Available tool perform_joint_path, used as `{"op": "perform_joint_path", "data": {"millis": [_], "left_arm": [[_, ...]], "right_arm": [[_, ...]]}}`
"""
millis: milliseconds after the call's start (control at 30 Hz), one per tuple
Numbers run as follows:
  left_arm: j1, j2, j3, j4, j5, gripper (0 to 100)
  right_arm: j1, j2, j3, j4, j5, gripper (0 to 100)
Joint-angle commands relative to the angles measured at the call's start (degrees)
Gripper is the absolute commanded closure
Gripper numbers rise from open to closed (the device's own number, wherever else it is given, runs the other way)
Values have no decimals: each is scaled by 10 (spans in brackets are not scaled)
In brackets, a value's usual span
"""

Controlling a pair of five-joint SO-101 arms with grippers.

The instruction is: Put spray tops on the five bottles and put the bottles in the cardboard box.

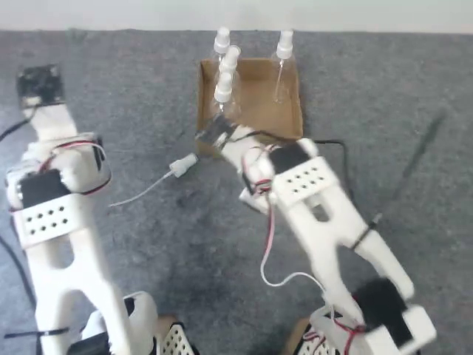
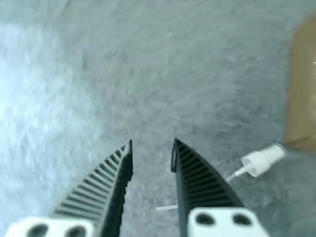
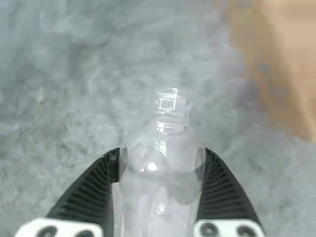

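Observation:
My right gripper (image 3: 162, 154) is shut on a clear bottle (image 3: 168, 116) whose threaded neck is bare, with no spray top on it. In the high view this bottle (image 1: 214, 135) sits a little way in front of the middle of the front side of the cardboard box (image 1: 292, 111). Several bottles with white spray tops stand in the box, one of them (image 1: 223, 89) near the front left corner. A loose white spray top (image 1: 183, 165) with a long thin tube lies on the carpet left of the held bottle. My left gripper (image 2: 150, 148) hangs open over bare carpet, with the spray top (image 2: 259, 160) off to one side.
Grey carpet covers the whole table. The left arm (image 1: 55, 200) stands at the left side, well away from the box. A brown edge of the box (image 2: 302, 89) shows in the left wrist view. Red and white cables trail from the right arm (image 1: 325, 200).

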Motion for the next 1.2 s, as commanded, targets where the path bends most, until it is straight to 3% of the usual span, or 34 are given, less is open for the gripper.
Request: {"op": "perform_joint_path", "data": {"millis": [0,167,333,500,1167], "left_arm": [[44,22,-96,64,-80,878],[98,175,-197,135,-155,874],[143,318,-284,170,-214,754],[193,409,-322,168,-292,782],[218,672,-462,146,-318,835]], "right_arm": [[38,-80,-29,6,-54,936],[60,-139,-28,7,-111,936],[72,-192,8,-17,-122,936],[72,-237,62,-66,-120,936],[79,-261,96,-100,-118,936]]}}
